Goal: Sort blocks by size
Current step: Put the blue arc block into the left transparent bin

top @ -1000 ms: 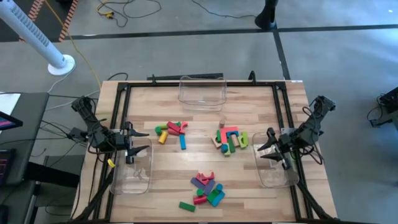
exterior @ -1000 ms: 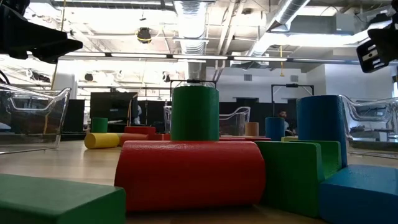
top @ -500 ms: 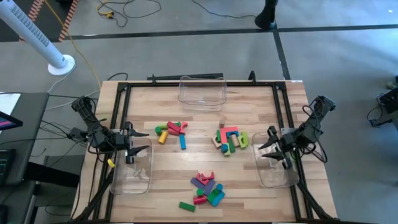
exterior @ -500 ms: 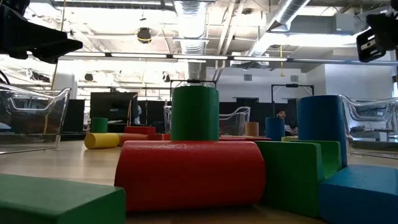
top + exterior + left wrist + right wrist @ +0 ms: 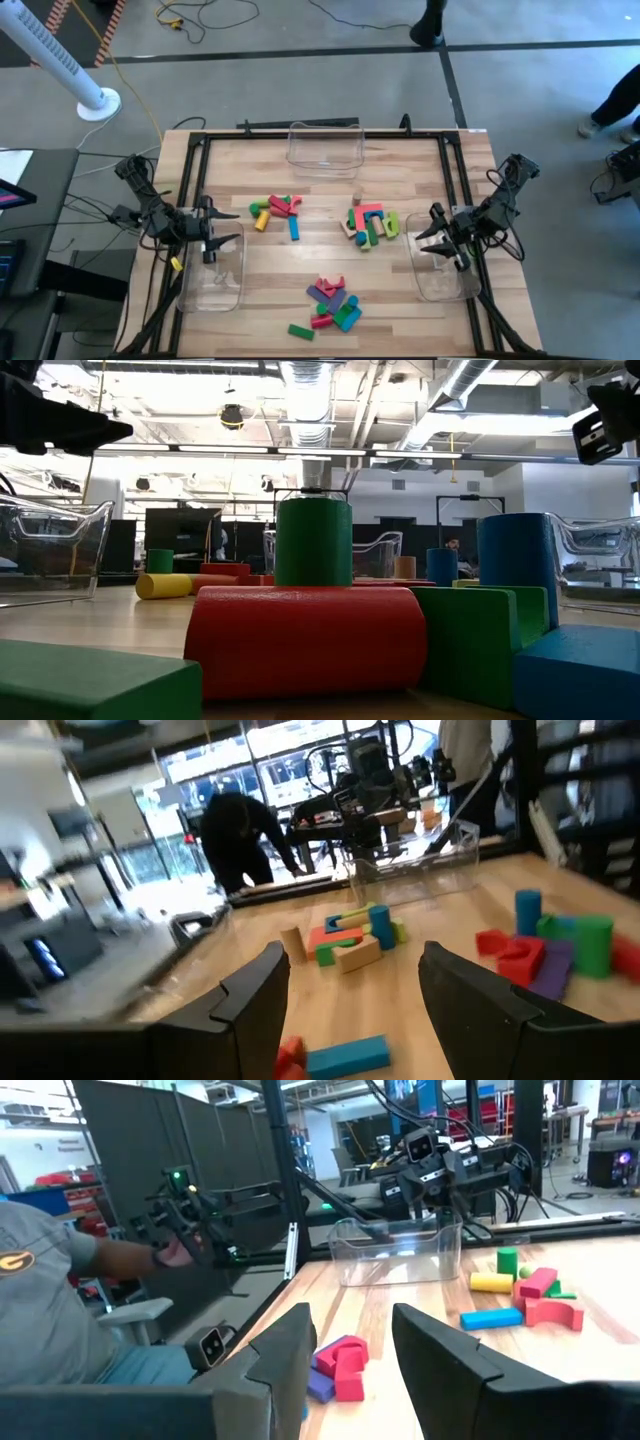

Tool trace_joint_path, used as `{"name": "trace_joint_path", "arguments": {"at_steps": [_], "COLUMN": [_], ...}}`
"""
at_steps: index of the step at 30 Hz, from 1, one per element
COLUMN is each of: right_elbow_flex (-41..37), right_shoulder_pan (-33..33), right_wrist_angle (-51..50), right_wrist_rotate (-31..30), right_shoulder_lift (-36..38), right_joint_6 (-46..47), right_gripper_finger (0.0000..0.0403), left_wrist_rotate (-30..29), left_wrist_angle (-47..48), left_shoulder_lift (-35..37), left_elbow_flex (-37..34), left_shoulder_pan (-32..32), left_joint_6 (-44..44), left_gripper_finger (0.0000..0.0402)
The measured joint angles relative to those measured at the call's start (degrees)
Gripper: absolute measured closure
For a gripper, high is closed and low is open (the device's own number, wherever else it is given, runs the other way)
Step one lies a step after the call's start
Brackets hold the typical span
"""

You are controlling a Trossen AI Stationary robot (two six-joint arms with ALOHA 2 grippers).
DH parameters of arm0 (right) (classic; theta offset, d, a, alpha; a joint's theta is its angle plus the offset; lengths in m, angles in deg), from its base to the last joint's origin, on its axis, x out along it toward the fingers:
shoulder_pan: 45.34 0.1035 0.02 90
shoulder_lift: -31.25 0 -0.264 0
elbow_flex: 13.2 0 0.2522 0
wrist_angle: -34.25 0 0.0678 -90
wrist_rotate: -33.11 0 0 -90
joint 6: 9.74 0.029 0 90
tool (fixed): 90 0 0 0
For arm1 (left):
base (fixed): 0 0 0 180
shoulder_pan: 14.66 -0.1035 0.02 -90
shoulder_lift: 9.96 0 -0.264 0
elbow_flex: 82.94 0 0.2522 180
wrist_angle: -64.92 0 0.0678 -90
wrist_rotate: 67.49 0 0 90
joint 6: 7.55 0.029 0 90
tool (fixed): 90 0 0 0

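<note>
Grey concrete flooring is surrounding a wooden table [image 5: 330,195] edged by a black frame, with three clear bins [image 5: 325,148] sitting on it: one at the far edge, one at the left side and one at the right. Blocks [image 5: 369,224] are lying loose on the bare wood in three clusters, none inside a bin: a left-centre cluster with a yellow cylinder and a blue bar, a right-centre cluster around a pink arch, and a near cluster of purple, red, pink and teal pieces, with one green bar [image 5: 300,331] lying apart beside it. Left tool [image 5: 227,227] is hanging over the left bin [image 5: 212,283], its fingers standing apart and gripping nothing. Right tool [image 5: 425,238] is hovering over the right bin [image 5: 445,281], fingers likewise parted and empty. Beyond the table, a person in a grey shirt [image 5: 50,1310] is sitting.
</note>
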Motion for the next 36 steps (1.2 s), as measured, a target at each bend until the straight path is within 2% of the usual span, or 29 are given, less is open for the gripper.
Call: {"name": "trace_joint_path", "arguments": {"at_steps": [5,23,27,32,36], "right_elbow_flex": [0.0,0.0,0.0,0.0,-0.1], "right_shoulder_pan": [0.0,0.0,0.0,0.0,-0.1], "right_wrist_angle": [0.0,0.2,1.9,7.5,15.8], "right_wrist_rotate": [0.0,-0.7,-1.5,-6.3,-6.6], "right_shoulder_lift": [0.0,0.0,0.0,-1.0,-2.1], "right_joint_6": [0.0,-1.7,-2.1,-8.2,-18.3], "right_gripper_finger": [0.0223,0.0223,0.0223,0.0223,0.0223], "left_wrist_rotate": [0.0,-1.3,-0.7,0.0,0.3], "left_wrist_angle": [0.0,-0.1,-0.1,-0.4,-2.7], "left_shoulder_lift": [0.0,0.0,0.0,0.0,0.0], "left_elbow_flex": [0.0,0.0,0.0,0.0,0.0], "left_shoulder_pan": [0.0,-0.3,-0.3,-0.3,-0.3], "left_joint_6": [4.4,1.1,-1.9,-0.4,2.2], "left_gripper_finger": [0.0187,0.0187,0.0187,0.0187,0.0187]}}
